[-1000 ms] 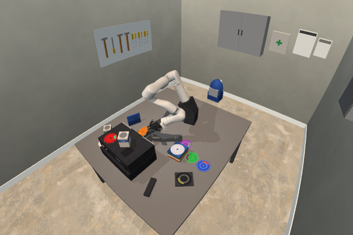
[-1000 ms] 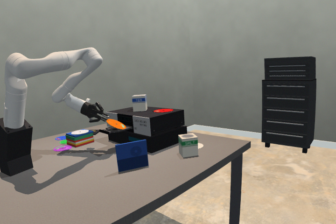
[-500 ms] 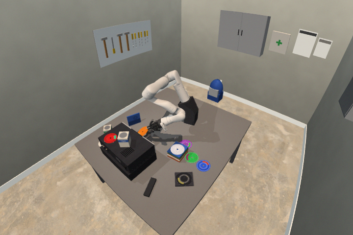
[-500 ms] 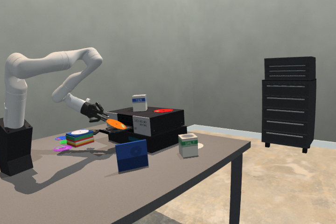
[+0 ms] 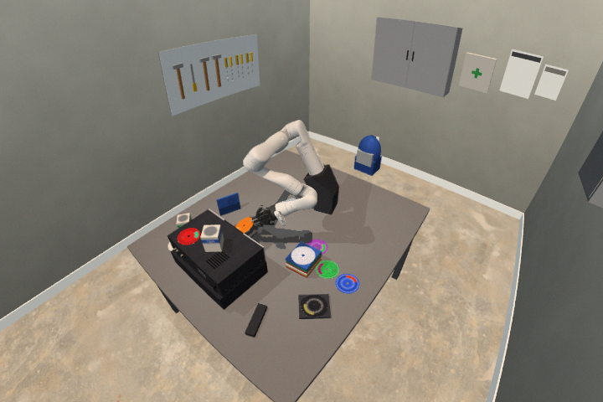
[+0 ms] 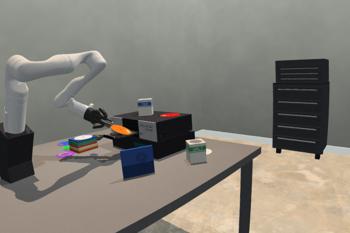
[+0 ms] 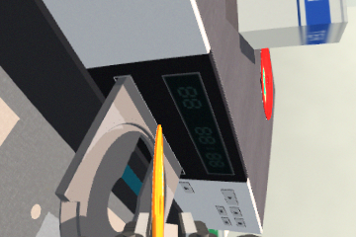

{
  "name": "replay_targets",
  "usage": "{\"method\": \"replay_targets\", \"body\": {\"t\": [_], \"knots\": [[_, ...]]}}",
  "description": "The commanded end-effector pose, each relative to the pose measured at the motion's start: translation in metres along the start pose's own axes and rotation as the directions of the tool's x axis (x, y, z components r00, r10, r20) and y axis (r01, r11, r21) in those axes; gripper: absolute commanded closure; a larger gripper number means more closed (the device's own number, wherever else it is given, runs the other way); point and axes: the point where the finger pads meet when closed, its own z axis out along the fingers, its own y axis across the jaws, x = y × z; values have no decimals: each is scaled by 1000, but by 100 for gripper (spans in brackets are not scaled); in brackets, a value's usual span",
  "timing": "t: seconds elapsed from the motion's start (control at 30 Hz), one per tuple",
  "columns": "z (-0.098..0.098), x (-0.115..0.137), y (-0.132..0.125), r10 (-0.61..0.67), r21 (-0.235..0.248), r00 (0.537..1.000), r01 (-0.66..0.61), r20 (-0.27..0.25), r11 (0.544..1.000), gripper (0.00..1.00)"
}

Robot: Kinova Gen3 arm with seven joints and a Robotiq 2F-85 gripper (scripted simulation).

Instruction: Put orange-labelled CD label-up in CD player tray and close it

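Observation:
The orange-labelled CD hangs tilted over the open tray of the black CD player. Its far edge dips towards the tray. In the wrist view the CD shows edge-on over the tray's round recess. My gripper reaches in from the left at tray height. Its fingers stand slightly apart, one on each side of the CD's near edge, with a small gap on each side. They do not pinch it. I cannot tell whether the CD's far edge touches the tray.
A tea box and a red CD lie on top of the player. A salt box and an upright blue case stand near the player. A stack of cases, loose CDs and a remote lie on the table.

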Motion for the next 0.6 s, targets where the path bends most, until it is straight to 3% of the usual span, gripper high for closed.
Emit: {"method": "replay_targets", "body": {"t": [0.0, 0.57], "knots": [[0, 0, -8, -4, 1, 1000, 4, 0, 1000, 76], [8, 0, -38, -4, 1, 1000, 4, 0, 1000, 76]]}}
